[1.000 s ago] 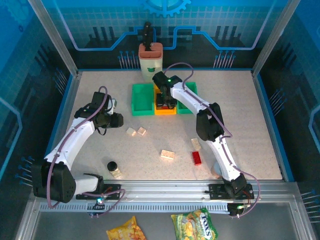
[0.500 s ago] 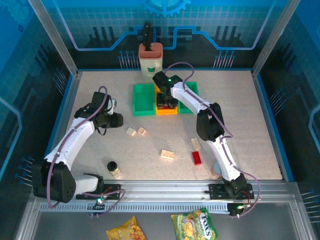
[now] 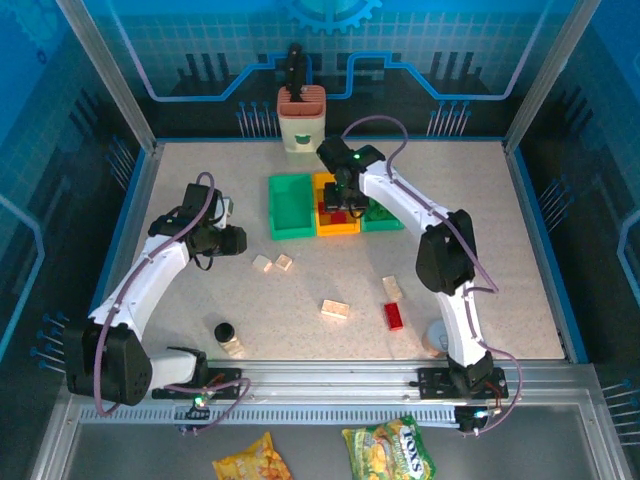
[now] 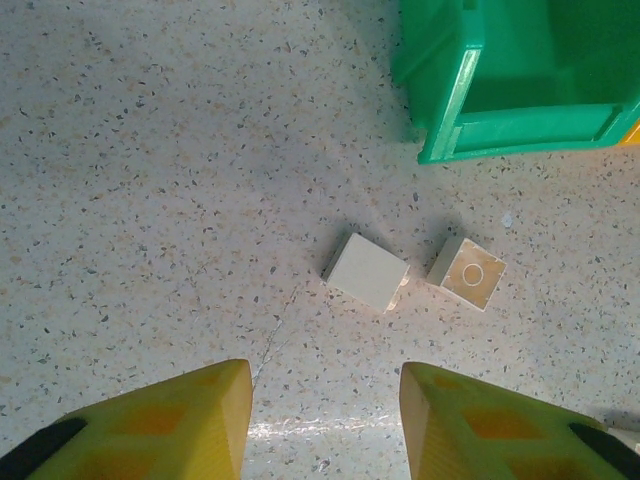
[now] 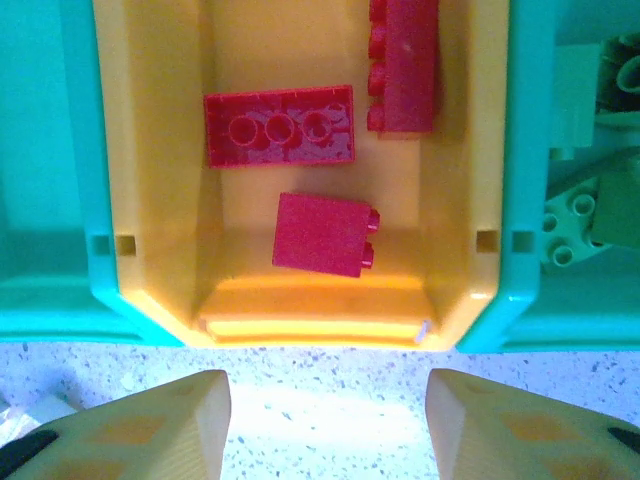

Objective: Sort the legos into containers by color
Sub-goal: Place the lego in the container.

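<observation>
Three bins stand side by side at the back: a green bin (image 3: pixel 289 206), an orange-yellow bin (image 3: pixel 333 226) and a second green bin (image 3: pixel 384 217). The orange-yellow bin (image 5: pixel 160 150) holds three red bricks (image 5: pixel 279 125) (image 5: pixel 404 65) (image 5: pixel 322 233). Green bricks (image 5: pixel 590 215) lie in the bin to its right. My right gripper (image 3: pixel 345 200) (image 5: pixel 328 420) hangs open and empty at the orange bin's near edge. My left gripper (image 3: pixel 232 240) (image 4: pixel 325 420) is open just short of two cream bricks (image 4: pixel 366 270) (image 4: pixel 467 273). Loose on the table are cream bricks (image 3: pixel 335 309) (image 3: pixel 392 287) and a red brick (image 3: pixel 394 316).
A tall cream holder (image 3: pixel 301 120) stands behind the bins. A black-capped jar (image 3: pixel 226 335) sits near the front left, and a grey cup (image 3: pixel 437 338) sits by the right arm's base. A corner of the left green bin (image 4: pixel 520 80) lies beyond the two cream bricks.
The right arm has swung to the right, and its gripper has shifted slightly right over the orange bin. The bins sit a little further right. The left arm has not moved.
</observation>
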